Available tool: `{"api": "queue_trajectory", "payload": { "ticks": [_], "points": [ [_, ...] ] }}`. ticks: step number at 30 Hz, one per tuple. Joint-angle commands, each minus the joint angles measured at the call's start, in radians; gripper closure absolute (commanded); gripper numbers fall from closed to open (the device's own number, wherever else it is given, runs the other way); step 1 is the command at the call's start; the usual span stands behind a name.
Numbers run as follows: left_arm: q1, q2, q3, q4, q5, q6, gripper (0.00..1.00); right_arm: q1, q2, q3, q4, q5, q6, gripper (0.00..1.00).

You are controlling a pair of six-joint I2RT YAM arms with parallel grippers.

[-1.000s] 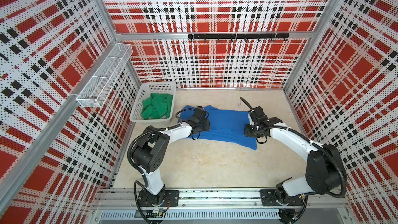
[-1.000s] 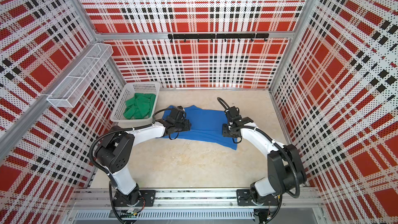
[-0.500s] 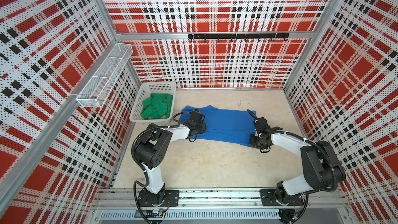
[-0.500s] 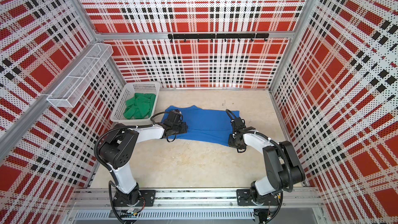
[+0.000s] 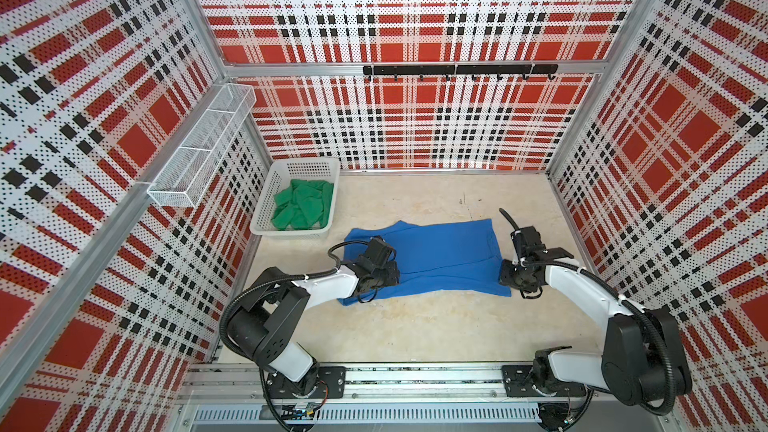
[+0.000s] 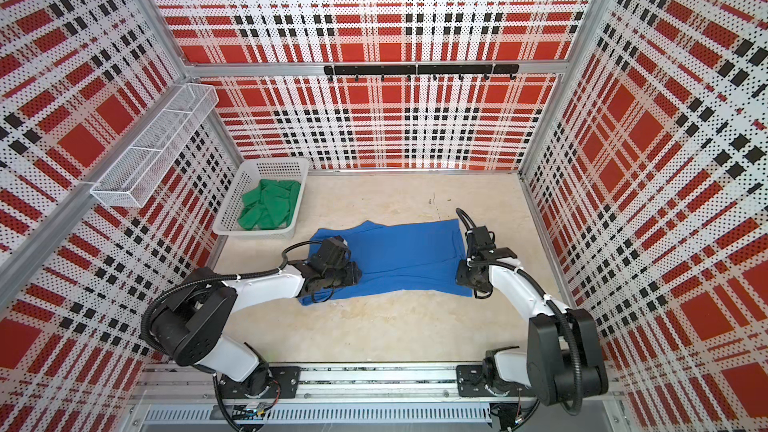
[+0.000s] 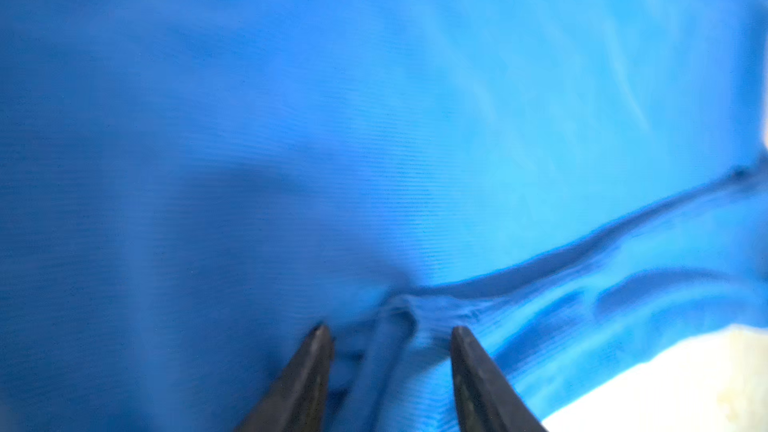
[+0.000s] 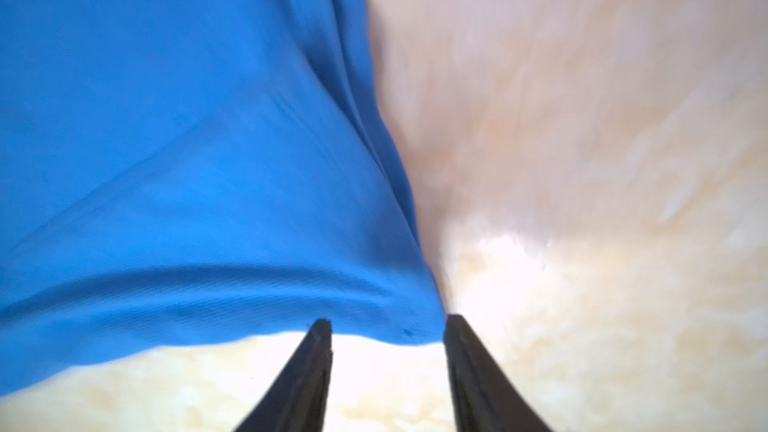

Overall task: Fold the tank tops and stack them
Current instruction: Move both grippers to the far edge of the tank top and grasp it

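Observation:
The blue tank top (image 5: 440,255) (image 6: 403,253) lies spread flat on the table in both top views. My left gripper (image 5: 392,274) (image 6: 355,274) rests on its left end. In the left wrist view this gripper (image 7: 390,332) is open, its tips pressed onto the blue fabric (image 7: 374,118) with a small ridge of cloth between them. My right gripper (image 5: 505,276) (image 6: 461,276) sits at the near right corner. In the right wrist view it (image 8: 388,322) is open, and the blue hem (image 8: 187,139) lies just beyond its tips. The green tank top (image 5: 303,205) (image 6: 270,205) lies crumpled in the basket.
The white perforated basket (image 5: 291,233) (image 6: 253,233) stands at the back left, close to the blue top's left end. A wire shelf (image 5: 203,147) hangs on the left wall and a black hook rail (image 5: 457,70) on the back wall. Bare tabletop (image 5: 415,326) lies in front.
My right gripper has slid toward the front along the blue top's right edge and opened, letting go of the cloth. The top now lies flatter. The left gripper shifted slightly nearer.

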Motion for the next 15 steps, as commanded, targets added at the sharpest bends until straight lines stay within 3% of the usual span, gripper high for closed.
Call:
{"api": "queue_trajectory", "payload": {
  "ticks": [1,3,7,15],
  "points": [
    [0.048,0.053,0.222,-0.125,-0.011,0.116,0.46,-0.041,-0.009,0.126,0.06,-0.012,-0.185,0.32],
    [0.066,0.139,0.362,-0.144,-0.019,0.199,0.45,-0.061,0.047,0.195,0.097,-0.015,-0.254,0.3],
    [0.097,0.31,0.576,-0.165,-0.045,0.311,0.45,-0.089,0.187,0.305,0.146,-0.077,-0.329,0.37],
    [0.146,0.501,0.736,-0.183,-0.061,0.389,0.43,-0.097,0.376,0.429,0.192,-0.16,-0.362,0.46]
  ]
}}
